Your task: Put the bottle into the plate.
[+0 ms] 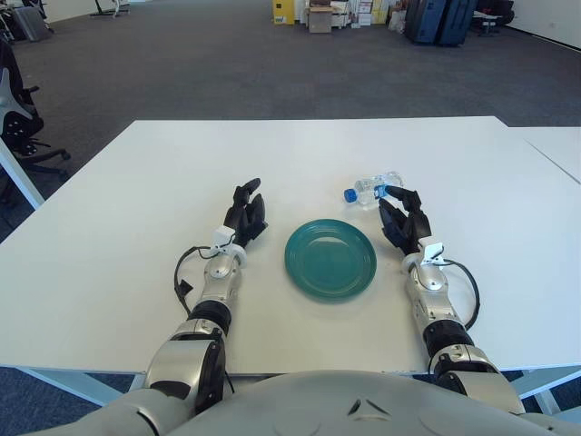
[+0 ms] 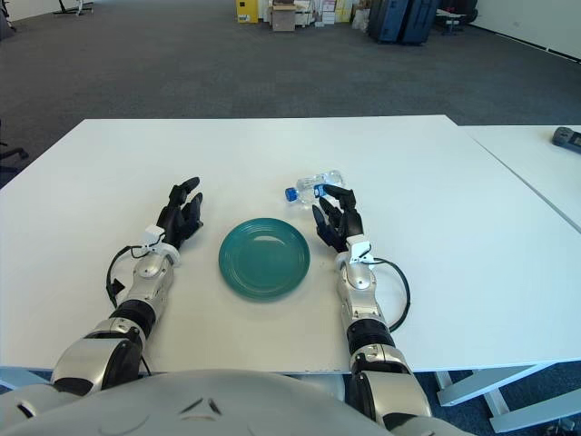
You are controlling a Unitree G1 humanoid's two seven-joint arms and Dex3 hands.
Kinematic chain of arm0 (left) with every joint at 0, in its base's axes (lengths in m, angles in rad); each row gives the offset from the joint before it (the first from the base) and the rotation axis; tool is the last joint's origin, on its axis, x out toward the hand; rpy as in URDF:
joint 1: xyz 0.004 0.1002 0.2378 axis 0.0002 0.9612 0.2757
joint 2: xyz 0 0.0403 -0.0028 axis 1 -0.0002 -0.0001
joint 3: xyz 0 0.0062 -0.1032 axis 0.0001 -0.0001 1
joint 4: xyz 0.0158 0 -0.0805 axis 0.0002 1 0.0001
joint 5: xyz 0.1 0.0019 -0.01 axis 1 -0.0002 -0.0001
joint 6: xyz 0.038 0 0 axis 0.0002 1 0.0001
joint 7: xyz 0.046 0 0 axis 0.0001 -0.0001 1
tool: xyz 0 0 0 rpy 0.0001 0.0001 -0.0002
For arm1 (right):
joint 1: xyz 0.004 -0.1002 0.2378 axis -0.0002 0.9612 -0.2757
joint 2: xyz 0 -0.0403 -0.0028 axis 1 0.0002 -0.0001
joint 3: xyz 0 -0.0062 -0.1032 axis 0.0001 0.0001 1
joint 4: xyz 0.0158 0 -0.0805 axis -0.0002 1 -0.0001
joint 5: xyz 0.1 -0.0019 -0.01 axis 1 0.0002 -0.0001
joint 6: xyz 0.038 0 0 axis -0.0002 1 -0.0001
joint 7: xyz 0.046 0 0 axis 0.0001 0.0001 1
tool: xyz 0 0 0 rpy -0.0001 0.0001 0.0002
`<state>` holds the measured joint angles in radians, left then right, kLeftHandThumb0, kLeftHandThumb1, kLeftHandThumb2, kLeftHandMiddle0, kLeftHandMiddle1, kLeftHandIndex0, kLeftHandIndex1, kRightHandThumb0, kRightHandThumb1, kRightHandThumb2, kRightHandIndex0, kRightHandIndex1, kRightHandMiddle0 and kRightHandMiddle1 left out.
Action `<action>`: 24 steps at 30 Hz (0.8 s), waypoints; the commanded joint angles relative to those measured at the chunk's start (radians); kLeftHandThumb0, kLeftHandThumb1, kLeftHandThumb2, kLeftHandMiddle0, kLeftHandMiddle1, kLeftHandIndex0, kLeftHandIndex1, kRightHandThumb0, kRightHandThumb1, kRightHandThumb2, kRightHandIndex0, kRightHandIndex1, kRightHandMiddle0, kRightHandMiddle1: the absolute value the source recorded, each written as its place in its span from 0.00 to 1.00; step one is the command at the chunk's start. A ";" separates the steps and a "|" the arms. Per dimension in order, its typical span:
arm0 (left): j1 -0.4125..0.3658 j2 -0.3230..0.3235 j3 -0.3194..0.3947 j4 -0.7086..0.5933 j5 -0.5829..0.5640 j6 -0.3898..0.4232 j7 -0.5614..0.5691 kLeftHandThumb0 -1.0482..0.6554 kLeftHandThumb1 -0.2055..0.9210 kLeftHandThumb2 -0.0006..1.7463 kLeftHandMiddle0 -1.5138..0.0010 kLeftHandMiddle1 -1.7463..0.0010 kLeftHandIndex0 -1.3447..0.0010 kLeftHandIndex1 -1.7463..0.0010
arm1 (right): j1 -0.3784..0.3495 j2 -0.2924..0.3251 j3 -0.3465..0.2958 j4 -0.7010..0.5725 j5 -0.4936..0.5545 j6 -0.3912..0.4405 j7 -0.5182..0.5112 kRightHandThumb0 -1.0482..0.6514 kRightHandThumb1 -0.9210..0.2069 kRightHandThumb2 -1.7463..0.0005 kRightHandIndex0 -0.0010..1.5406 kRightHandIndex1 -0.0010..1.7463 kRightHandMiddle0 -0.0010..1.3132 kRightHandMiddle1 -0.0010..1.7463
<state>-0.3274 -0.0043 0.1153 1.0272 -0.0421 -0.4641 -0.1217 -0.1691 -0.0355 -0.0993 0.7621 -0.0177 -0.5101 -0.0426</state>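
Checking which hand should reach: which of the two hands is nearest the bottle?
The right hand: its fingertips show just short of the lying bottle; the left hand is left of the plate.

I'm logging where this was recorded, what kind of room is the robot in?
Likely an open office or lab: a wide grey carpet floor, an office chair at the left edge, stacked boxes by the far wall, and white tables.

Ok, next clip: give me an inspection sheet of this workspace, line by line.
Surface: white table.
Job's things: clear bottle with blue cap lies on its side beyond the empty green plate.
Clutter: nothing seen.
Hands: right hand open, fingertips at the bottle, not gripping; left hand open, left of the plate.
Cables: black cable loops at the right wrist, another at the left.
Surroundings: grey carpet, office chair, neighbouring table, stacked boxes far back.
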 commanded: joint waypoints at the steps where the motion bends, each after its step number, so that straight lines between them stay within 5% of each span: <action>1: 0.022 -0.007 -0.008 0.014 -0.002 0.029 -0.013 0.15 1.00 0.42 0.78 0.99 1.00 0.54 | 0.078 -0.001 0.008 0.013 -0.011 0.033 -0.007 0.27 0.03 0.77 0.36 0.05 0.00 0.61; 10: 0.023 -0.010 -0.013 0.005 0.004 0.039 -0.004 0.14 1.00 0.42 0.78 0.99 1.00 0.54 | 0.149 -0.007 0.036 -0.265 -0.113 0.063 -0.110 0.29 0.10 0.72 0.37 0.10 0.00 0.62; 13: 0.023 -0.013 -0.014 0.005 0.005 0.043 0.000 0.15 1.00 0.43 0.78 0.99 1.00 0.54 | 0.157 -0.030 0.037 -0.366 -0.199 0.039 -0.182 0.31 0.16 0.65 0.33 0.29 0.02 0.64; 16: 0.020 -0.014 -0.014 0.008 0.006 0.045 0.005 0.15 1.00 0.43 0.78 0.99 1.00 0.54 | 0.157 -0.041 0.039 -0.428 -0.254 0.039 -0.225 0.32 0.17 0.62 0.33 0.39 0.03 0.65; 24: 0.018 -0.019 -0.016 0.011 0.010 0.051 0.015 0.15 1.00 0.43 0.78 0.99 1.00 0.53 | 0.064 -0.091 0.041 -0.530 -0.504 0.024 -0.466 0.30 0.09 0.65 0.33 0.53 0.07 0.66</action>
<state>-0.3250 -0.0189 0.1072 1.0172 -0.0358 -0.4473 -0.1143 -0.0277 -0.1046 -0.0623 0.2482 -0.4514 -0.4694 -0.4343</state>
